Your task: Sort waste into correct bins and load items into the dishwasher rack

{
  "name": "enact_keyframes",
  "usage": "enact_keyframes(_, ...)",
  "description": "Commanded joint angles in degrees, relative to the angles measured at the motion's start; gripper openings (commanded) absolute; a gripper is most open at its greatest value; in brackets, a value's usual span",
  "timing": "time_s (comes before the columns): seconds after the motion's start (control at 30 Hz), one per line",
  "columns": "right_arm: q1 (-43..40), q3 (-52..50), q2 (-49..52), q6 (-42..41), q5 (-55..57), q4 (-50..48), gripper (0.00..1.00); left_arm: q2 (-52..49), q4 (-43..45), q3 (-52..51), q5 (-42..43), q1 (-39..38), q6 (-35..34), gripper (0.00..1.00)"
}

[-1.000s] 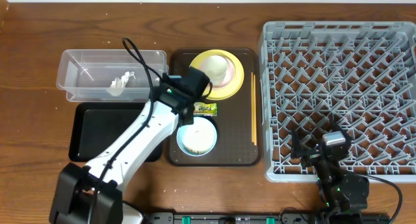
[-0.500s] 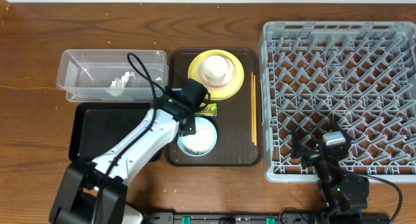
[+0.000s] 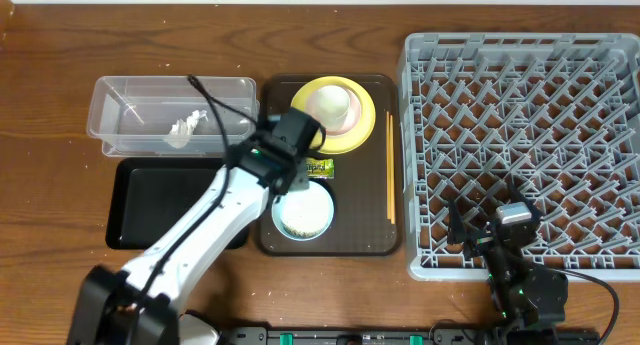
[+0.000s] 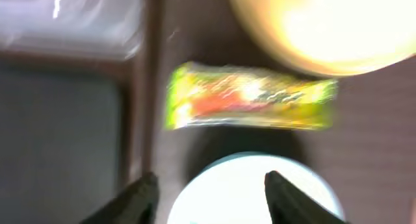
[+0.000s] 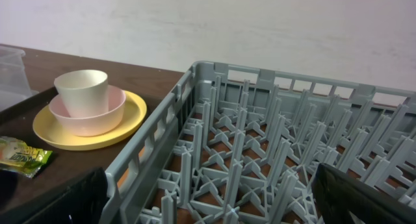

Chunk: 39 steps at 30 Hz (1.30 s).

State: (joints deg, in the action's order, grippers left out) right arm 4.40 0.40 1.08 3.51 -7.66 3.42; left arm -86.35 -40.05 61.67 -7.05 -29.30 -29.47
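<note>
We log the clear tub (image 3: 140,120) holding the crumpled tissue (image 3: 185,130), with the black tray (image 3: 150,200) just beside it. On the brown serving tray (image 3: 365,230) the white cup (image 3: 335,103) sits in the pink bowl (image 3: 345,128) on the yellow plate (image 3: 366,113), the chopsticks (image 3: 389,170) lie along the rack-side edge, and the light blue bowl (image 3: 328,217) carries rice (image 3: 303,217). The snack wrapper (image 4: 250,106) lies flat on that tray between yellow plate and light blue bowl, with the left gripper (image 4: 211,191) above, jaws parted and empty; the right gripper (image 5: 214,208) sits over the dishwasher rack (image 3: 520,115), jaws spread wide on nothing.
</note>
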Motion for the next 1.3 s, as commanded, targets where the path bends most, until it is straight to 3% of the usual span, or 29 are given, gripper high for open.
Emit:
enact_keyframes(0.0,-0.26,-0.09,0.07,-0.24,0.35,0.24,0.99,1.36,2.69,1.68,8.83,-0.87,2.38,0.61)
enact_keyframes(0.3,-0.26,-0.09,0.07,-0.24,0.35,0.22,0.99,1.22,4.57,1.68,9.01,-5.79,3.28,0.63)
enact_keyframes(1.27,-0.26,-0.09,0.07,-0.24,0.35,0.24,0.99,1.22,1.33,1.68,9.22,-5.77,3.3,0.63)
